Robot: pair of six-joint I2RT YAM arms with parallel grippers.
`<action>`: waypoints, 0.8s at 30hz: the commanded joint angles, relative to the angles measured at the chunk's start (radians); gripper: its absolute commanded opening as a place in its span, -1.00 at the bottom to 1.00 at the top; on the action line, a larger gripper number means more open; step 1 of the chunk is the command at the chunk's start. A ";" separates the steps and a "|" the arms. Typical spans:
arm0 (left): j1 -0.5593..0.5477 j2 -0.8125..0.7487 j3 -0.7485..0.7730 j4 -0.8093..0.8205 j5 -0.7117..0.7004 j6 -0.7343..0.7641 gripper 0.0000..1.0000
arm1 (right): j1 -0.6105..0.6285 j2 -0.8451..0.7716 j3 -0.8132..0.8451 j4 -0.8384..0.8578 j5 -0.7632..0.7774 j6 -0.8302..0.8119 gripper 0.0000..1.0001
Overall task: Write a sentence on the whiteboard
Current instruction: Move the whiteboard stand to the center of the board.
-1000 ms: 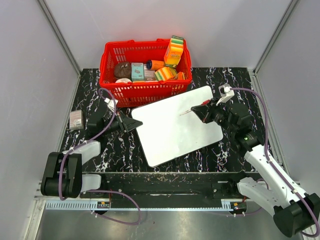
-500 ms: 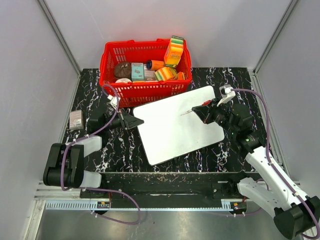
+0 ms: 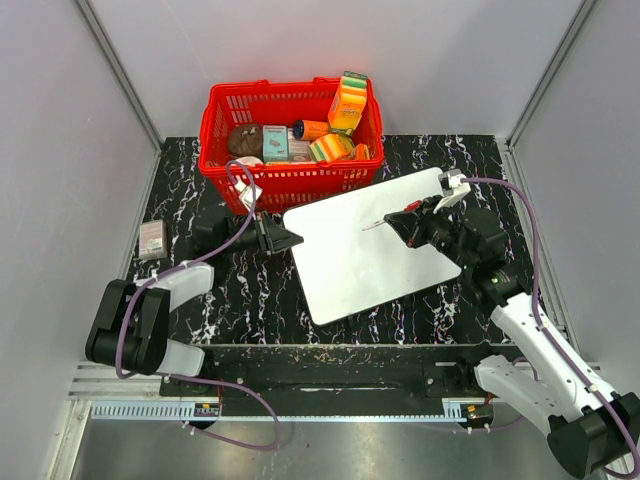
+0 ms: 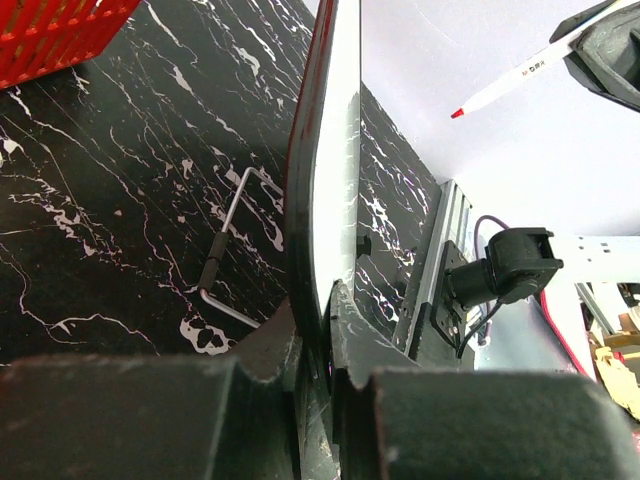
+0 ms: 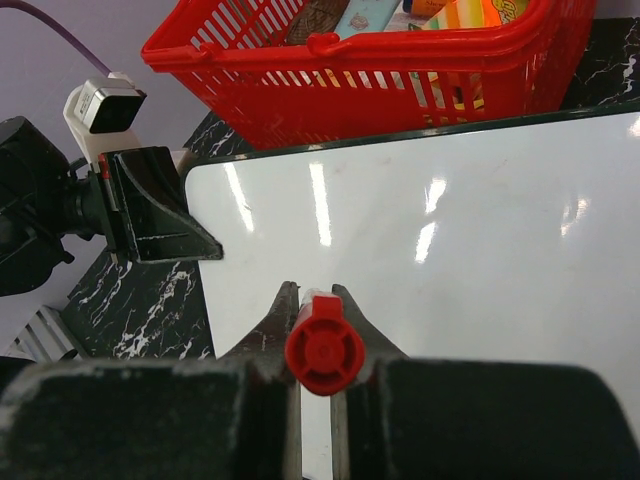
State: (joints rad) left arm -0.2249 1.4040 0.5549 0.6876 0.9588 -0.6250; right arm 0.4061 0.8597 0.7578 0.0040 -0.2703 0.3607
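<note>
The whiteboard (image 3: 372,240) is held up above the middle of the black marble table, blank, with no red writing on it in any view. My left gripper (image 3: 290,238) is shut on the board's left edge; in the left wrist view the board (image 4: 340,130) runs edge-on between the fingers. My right gripper (image 3: 400,220) is shut on a red marker (image 3: 385,217), its tip pointing left just above the board. In the right wrist view the marker's red end cap (image 5: 323,345) sits between the fingers over the board (image 5: 460,230). The marker's tip (image 4: 500,90) also shows in the left wrist view.
A red basket (image 3: 290,135) full of groceries stands behind the board at the back. A small grey packet (image 3: 151,240) lies at the left table edge. A bent metal wire shows beneath the whiteboard. Grey walls enclose the table.
My left gripper has moved right, pushing the whiteboard to the right and slightly back. The right gripper and marker have stayed almost still.
</note>
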 commanded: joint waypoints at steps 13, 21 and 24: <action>-0.031 -0.120 -0.043 -0.238 -0.077 0.350 -1.00 | 0.003 -0.021 -0.005 0.031 0.002 -0.016 -1.00; -0.022 -0.175 -0.043 -0.342 -0.117 0.424 -1.00 | 0.003 -0.024 -0.002 0.033 -0.001 -0.016 -1.00; -0.021 -0.197 -0.065 -0.329 -0.123 0.415 -1.00 | 0.004 -0.028 0.000 0.033 -0.007 -0.017 -1.00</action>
State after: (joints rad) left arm -0.2478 1.2266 0.5434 0.4599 0.9073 -0.4706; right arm 0.4061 0.8509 0.7513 0.0036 -0.2733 0.3531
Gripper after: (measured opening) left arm 0.127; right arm 0.110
